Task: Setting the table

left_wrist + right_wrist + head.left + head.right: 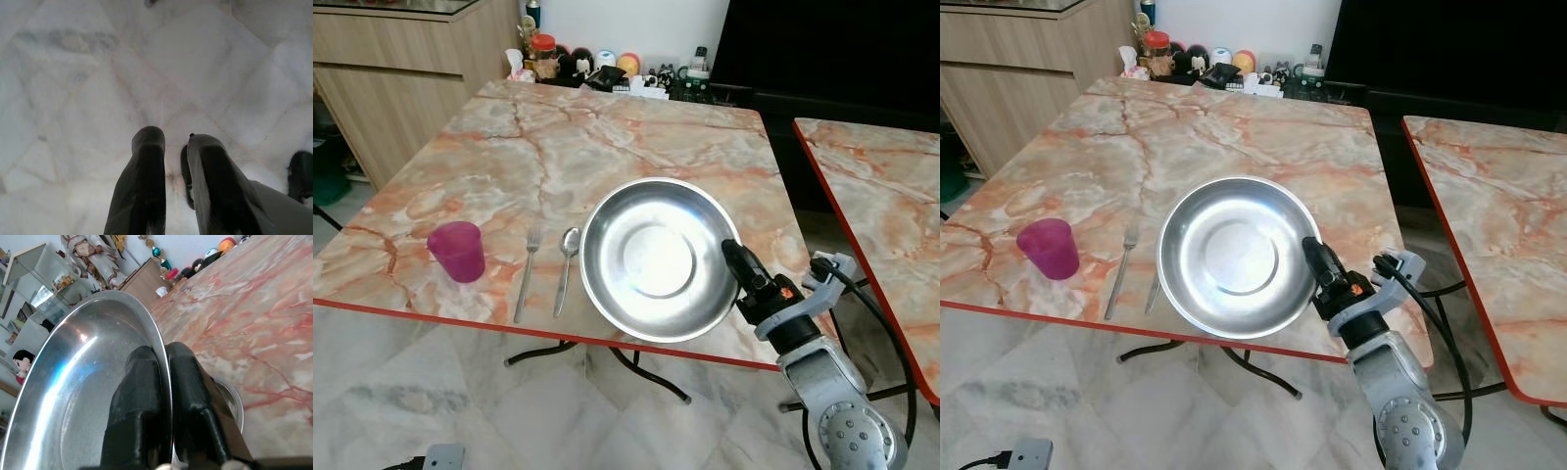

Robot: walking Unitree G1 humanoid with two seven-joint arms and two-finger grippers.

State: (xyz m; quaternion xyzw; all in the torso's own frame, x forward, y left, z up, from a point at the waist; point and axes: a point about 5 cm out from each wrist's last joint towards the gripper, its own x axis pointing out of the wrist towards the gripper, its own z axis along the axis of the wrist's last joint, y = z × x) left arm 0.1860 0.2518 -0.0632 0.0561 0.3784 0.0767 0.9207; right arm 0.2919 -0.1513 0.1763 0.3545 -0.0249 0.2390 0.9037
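The marble table (636, 137) carried a place setting along its near edge, w/ clutter pushed to the far edge, prob. to keep the eating side free. The steel bowl (651, 257) was near-centre, its near rim just at the table's red edge. The right hand (736, 257) was clamped on the bowl's right rim, one finger inside and one outside per the right wrist view, a grip suited to sliding or lifting it by the lip. I judged the bowl was held up off the table, though it may have been tipped slightly. The pink cup (458, 251) stood at far left. Fork (527, 274) and spoon (566, 266) lay side by side between cup and bowl, handles toward the near edge, ready for a diner. Left hand (168, 161) hung idle over the floor, fingers slightly apart.
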